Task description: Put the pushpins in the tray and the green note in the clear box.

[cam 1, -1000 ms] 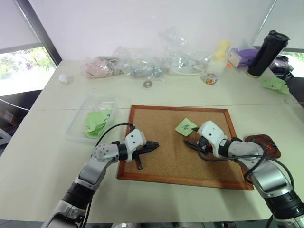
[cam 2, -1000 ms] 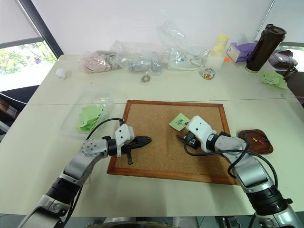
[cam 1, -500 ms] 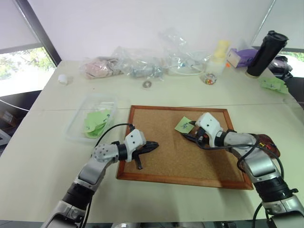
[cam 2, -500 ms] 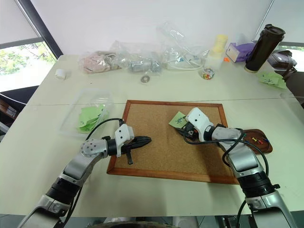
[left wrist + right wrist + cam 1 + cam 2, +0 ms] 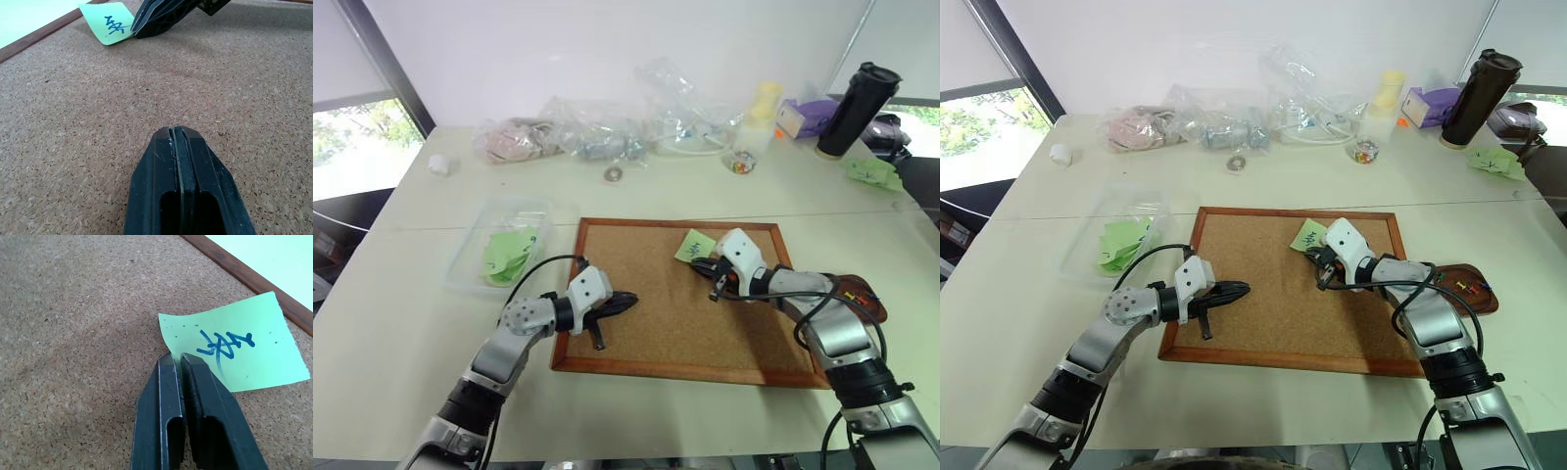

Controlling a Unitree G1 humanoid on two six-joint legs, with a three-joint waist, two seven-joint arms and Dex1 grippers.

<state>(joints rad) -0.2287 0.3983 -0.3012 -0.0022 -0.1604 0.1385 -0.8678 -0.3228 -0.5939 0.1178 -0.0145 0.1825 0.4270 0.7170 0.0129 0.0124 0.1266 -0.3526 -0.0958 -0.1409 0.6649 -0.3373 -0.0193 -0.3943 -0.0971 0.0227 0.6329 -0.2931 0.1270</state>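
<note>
The green note (image 5: 234, 345), pale green with dark blue handwriting, lies on the corkboard (image 5: 651, 328) near its far edge. My right gripper (image 5: 177, 356) is shut on the note's near edge, and the paper curls up at the fingertips. The note (image 5: 694, 244) sits just beyond that gripper (image 5: 699, 262). My left gripper (image 5: 633, 298) is shut and holds nothing. It rests low over the board's left part and points right across the board. The dark brown tray (image 5: 1449, 297) lies right of the board with pushpins (image 5: 1467, 287) in it. The clear box (image 5: 460, 274) stands left of the board.
Crumpled green papers (image 5: 509, 253) lie inside the clear box. Clear plastic bags (image 5: 607, 137), a yellow-lidded jar (image 5: 759, 117), a black bottle (image 5: 850, 98) and more green paper (image 5: 876, 174) line the table's far side. A white cap (image 5: 438, 164) sits far left.
My right gripper has moved forward across the corkboard to the green note and closed on its near edge. The left arm has stayed where it was.
</note>
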